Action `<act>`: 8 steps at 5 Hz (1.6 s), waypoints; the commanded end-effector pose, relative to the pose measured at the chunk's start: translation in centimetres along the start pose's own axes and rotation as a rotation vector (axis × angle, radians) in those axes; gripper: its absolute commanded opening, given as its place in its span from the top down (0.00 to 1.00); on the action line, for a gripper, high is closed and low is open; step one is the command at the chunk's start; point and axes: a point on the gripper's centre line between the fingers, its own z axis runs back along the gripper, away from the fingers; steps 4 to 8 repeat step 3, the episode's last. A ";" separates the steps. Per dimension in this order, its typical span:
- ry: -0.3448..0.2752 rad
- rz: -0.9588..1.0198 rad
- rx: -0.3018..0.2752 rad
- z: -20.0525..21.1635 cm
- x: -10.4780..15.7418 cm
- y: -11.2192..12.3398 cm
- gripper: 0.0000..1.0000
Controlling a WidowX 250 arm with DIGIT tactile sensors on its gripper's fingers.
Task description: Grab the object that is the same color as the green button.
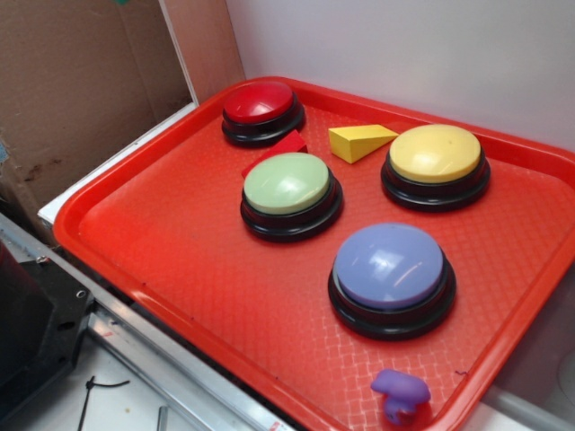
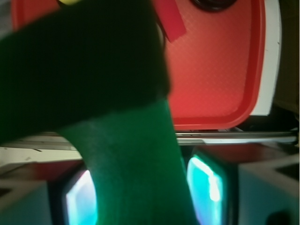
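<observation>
Green piece (image 2: 136, 159) fills the wrist view, blurred, close against the camera — long axis from 10 to 6 o'clock, tray (image 2: 220, 70) at 1 o'clock. Claw pinching it or spread — I cannot tell.

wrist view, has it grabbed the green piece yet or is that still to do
Probably grabbed: a blurred dark green piece fills the wrist view, close up, with the red tray behind it. In the exterior view none lies near the green button. The hold itself is not visible, so confirming it is what remains.
</observation>
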 end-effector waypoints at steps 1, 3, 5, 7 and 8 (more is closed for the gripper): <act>-0.061 -0.046 -0.012 2.3 -0.1 -1.8 0.93; -0.094 0.000 -0.003 1.4 0.4 -1.6 1.00; -0.094 0.000 -0.003 1.4 0.4 -1.6 1.00; -0.094 0.000 -0.003 1.4 0.4 -1.6 1.00; -0.094 0.000 -0.003 1.4 0.4 -1.6 1.00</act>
